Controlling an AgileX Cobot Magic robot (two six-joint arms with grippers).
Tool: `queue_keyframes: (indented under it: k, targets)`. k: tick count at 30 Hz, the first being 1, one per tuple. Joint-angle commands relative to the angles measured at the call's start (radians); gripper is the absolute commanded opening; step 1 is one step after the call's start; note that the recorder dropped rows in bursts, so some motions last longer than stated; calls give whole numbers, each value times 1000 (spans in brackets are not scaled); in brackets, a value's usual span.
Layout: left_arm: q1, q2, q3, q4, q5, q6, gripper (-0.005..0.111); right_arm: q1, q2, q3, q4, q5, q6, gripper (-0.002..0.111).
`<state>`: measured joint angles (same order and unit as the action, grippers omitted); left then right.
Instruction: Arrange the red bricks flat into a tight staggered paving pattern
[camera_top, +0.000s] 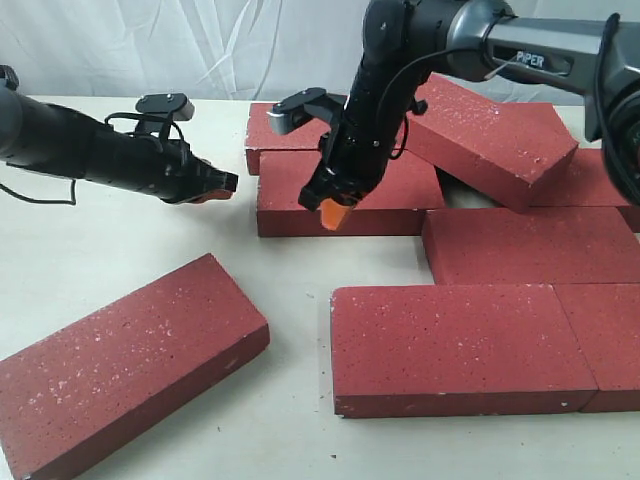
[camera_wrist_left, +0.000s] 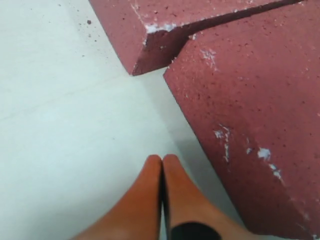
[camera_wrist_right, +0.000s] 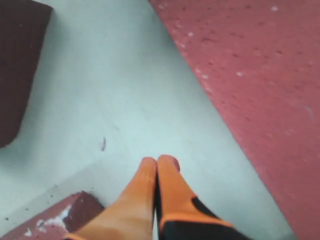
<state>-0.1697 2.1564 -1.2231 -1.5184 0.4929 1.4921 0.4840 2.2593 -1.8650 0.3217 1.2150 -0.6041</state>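
Observation:
Several red bricks lie on the white table. One loose brick (camera_top: 130, 365) sits askew at the front left, apart from the rest. A front-middle brick (camera_top: 460, 345), a front-right brick (camera_top: 610, 340) and a brick behind them (camera_top: 530, 245) lie flat together. A middle brick (camera_top: 380, 195) and a back brick (camera_top: 290, 130) lie flat; another (camera_top: 490, 135) leans tilted on its neighbours. My right gripper (camera_top: 335, 213) (camera_wrist_right: 159, 161) is shut and empty at the middle brick's front edge. My left gripper (camera_top: 215, 188) (camera_wrist_left: 162, 159) is shut and empty, over bare table just left of that brick (camera_wrist_left: 250, 100).
A further brick (camera_top: 590, 180) lies at the far right beside the tilted one. Bare table (camera_top: 280, 280) runs between the loose brick and the group. A white curtain (camera_top: 150, 45) closes the back. The right wrist view shows brick faces (camera_wrist_right: 260, 75) beside the fingers.

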Motion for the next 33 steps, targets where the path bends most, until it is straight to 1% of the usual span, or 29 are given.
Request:
queue_keyframes:
  k: [1,4,7,10,12,16,17,19,23,25,28,30,33]
  targets:
    - [-35,6,-7,0,16,-7,0,-7,-79,-5,-153,6,106,-1]
    - [-63,20,-17,2,-7,-5,0,-14,-130,-5,-217,6,141,-1]
    - [-86,27,-23,2,-29,7,0,-56,-181,5,-185,6,156,-1]
    - [-100,27,-25,-8,-30,9,0,-113,-245,70,-174,6,156,-1]
    - [-104,28,-27,-15,-30,9,0,-161,-292,150,-155,6,156,-1]
    - [-113,46,-43,-15,-29,9,0,-247,-376,344,-125,-155,156,-1]
    - [-117,55,-48,-15,-24,9,0,-269,-402,396,-113,-223,154,-1]
    - [-125,68,-58,-15,-19,9,0,-294,-442,484,-106,-309,154,-1]
    - [-141,77,-69,-15,-19,9,0,-309,-529,670,-125,-513,146,-1]
    - [-145,77,-74,-18,4,9,0,-309,-559,735,-139,-594,132,-1]
    - [-154,77,-80,-21,18,9,0,-309,-597,801,-155,-668,79,-1]
    - [-162,77,-83,-18,17,9,0,-309,-614,817,-179,-721,81,-1]
    - [-175,77,-85,-16,-7,9,0,-309,-621,817,-182,-726,81,-1]
